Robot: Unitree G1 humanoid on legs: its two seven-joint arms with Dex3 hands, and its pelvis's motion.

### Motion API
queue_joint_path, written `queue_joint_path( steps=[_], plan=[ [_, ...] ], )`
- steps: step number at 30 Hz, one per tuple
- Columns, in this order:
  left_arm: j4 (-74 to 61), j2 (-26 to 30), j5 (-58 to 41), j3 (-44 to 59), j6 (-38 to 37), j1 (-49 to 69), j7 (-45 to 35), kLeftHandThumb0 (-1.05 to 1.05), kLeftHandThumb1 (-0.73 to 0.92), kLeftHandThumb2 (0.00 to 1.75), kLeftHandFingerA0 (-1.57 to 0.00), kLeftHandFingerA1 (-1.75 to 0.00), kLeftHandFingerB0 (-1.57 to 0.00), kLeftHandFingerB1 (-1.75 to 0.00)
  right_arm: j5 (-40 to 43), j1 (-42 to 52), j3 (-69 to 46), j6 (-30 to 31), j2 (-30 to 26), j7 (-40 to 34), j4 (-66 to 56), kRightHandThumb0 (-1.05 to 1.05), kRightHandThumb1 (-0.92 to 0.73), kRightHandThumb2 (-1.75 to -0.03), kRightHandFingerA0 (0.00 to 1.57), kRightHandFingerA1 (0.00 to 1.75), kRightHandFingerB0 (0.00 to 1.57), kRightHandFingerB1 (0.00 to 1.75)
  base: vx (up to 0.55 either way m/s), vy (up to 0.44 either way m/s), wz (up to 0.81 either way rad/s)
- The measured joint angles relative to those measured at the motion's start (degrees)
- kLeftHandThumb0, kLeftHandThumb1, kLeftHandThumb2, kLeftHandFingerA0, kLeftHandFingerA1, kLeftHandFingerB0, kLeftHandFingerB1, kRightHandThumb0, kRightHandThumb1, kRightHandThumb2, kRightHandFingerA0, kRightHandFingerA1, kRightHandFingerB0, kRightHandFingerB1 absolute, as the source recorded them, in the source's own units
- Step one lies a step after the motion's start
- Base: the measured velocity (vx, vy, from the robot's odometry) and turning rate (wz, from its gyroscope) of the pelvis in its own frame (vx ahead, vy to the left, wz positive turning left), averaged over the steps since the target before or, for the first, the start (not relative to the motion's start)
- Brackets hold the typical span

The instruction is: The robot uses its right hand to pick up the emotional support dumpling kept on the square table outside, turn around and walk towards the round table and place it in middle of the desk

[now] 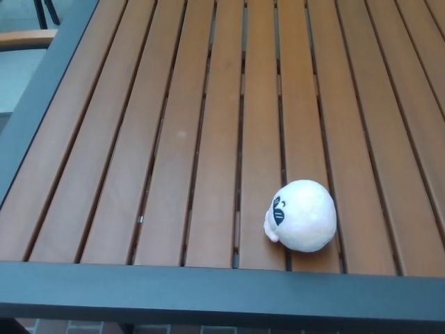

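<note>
A white round plush dumpling (302,215) with a small black face on its left side lies on the slatted wooden table (181,139), close to the near dark metal edge and right of the middle. Neither of my hands shows in the head view.
The table has a dark metal frame (208,289) along the near side and the left side. Beyond the left edge lies pale floor with a wooden chair arm (24,38) at the top left. Brick paving shows below the near edge.
</note>
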Motion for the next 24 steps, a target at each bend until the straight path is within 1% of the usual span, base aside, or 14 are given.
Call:
queue_joint_path(
  steps=[1,2,3,4,5,9,11,13,16,18,19,20,21,24],
  plan=[
    [0.0,-0.01,-0.01,0.0,0.0,-0.05,0.0,-0.05,0.73,0.61,-0.87,-0.59,-0.77,-0.55,0.0,0.0,-0.17,0.34,0.0,0.04,-2.14,-0.94,-0.6,-0.95,0.0,0.06,0.0,0.0,0.0,0.0,0.0],
    [0.0,-0.01,-0.02,0.0,0.0,-0.15,0.0,-0.06,0.73,0.62,-0.86,-0.59,-0.78,-0.57,0.01,0.0,-0.35,0.73,0.0,0.07,-4.44,-1.05,-0.64,-1.0,0.0,0.05,0.0,0.02,0.0,0.0,0.0],
    [0.0,-0.01,-0.04,0.0,0.0,-0.26,0.0,-0.06,0.73,0.62,-0.86,-0.59,-0.78,-0.57,0.01,0.0,-0.52,1.12,0.0,0.1,-6.46,-1.05,-0.64,-1.0,0.0,0.05,0.0,0.02,0.0,0.0,0.0],
    [-0.01,-0.01,-0.04,0.0,0.0,-0.43,0.0,-0.03,0.7,0.66,-0.86,-0.61,-0.79,-0.59,0.0,-0.12,-0.68,1.81,-0.01,0.17,-9.96,-1.05,-0.64,-1.05,0.0,0.12,0.0,0.06,0.0,0.0,0.0],
    [0.0,-0.02,-0.04,0.0,0.0,-0.49,-0.01,-0.02,0.72,0.66,-0.85,-0.61,-0.79,-0.59,0.0,-0.2,-0.71,2.08,-0.01,0.19,-11.22,-1.05,-0.61,-1.06,0.0,0.16,0.0,0.03,0.0,0.0,0.0],
    [-0.03,-0.04,-0.05,0.0,0.0,-1.01,-0.01,-0.02,0.72,0.64,-0.83,-0.6,-0.78,-0.58,-0.13,-2.18,-0.27,4.08,-0.23,0.45,-18.97,-1.05,-0.61,-1.07,0.0,0.14,0.0,0.02,0.0,0.0,0.0],
    [-0.02,-0.08,-0.04,0.0,0.0,-1.14,-0.01,-0.03,0.73,0.64,-0.82,-0.58,-0.77,-0.57,-0.22,-4.56,0.85,5.56,-0.6,0.74,-23.1,-1.05,-0.65,-1.07,0.0,0.08,0.0,0.0,0.0,0.0,0.0],
    [-0.03,-0.13,-0.04,-0.02,0.0,-1.31,-0.02,-0.02,0.74,0.64,-0.82,-0.59,-0.78,-0.57,-0.29,-6.83,2.06,6.63,-0.91,1.01,-26.04,-1.05,-0.66,-1.08,0.0,0.1,0.0,0.0,0.0,0.0,0.0],
    [-0.03,-0.32,-0.03,-0.16,0.0,-1.58,-0.02,-0.01,0.74,0.66,-0.82,-0.61,-0.76,-0.56,-0.39,-13.79,6.74,9.46,-1.02,2.21,-33.38,-1.05,-0.66,-1.09,0.0,0.11,0.0,0.02,0.0,0.0,0.0],
    [-0.02,-0.4,-0.04,-0.23,0.0,-1.66,-0.03,-0.01,0.73,0.64,-0.84,-0.59,-0.77,-0.55,-0.42,-18.53,10.25,11.29,-1.02,3.27,-37.64,-1.05,-0.67,-1.09,0.0,0.1,0.0,0.03,0.0,0.0,0.0],
    [-0.02,-0.43,-0.03,-0.29,-0.01,-1.75,-0.03,-0.01,0.71,0.67,-0.84,-0.64,-0.78,-0.61,-0.5,-20.67,11.94,12.08,-1.02,3.83,-39.47,-1.05,-0.67,-1.09,0.0,0.1,0.0,0.02,0.0,0.0,0.0],
    [0.0,-0.45,-0.03,-0.33,-0.01,-1.81,-0.04,-0.03,0.72,0.66,-0.84,-0.63,-0.79,-0.6,-0.58,-22.2,13.26,12.65,-1.01,4.24,-40.73,-1.05,-0.67,-1.09,0.0,0.09,0.0,0.03,0.0,0.0,0.0],
    [0.14,-0.47,-0.03,-0.5,-0.02,-2.14,-0.05,-0.03,0.72,0.66,-0.84,-0.63,-0.79,-0.6,-0.91,-26.97,17.8,14.62,-0.97,5.72,-44.79,-1.05,-0.67,-1.09,0.0,0.09,0.0,0.03,0.0,0.0,0.0],
    [0.3,-0.49,-0.04,-0.61,-0.04,-2.48,-0.09,-0.01,0.72,0.69,-0.87,-0.63,-0.8,-0.58,-1.62,-32.86,24.32,17.32,-0.72,7.96,-50.23,-1.05,-0.68,-1.09,0.0,0.08,0.0,0.0,-0.01,-0.003,0.02]
  ],
)
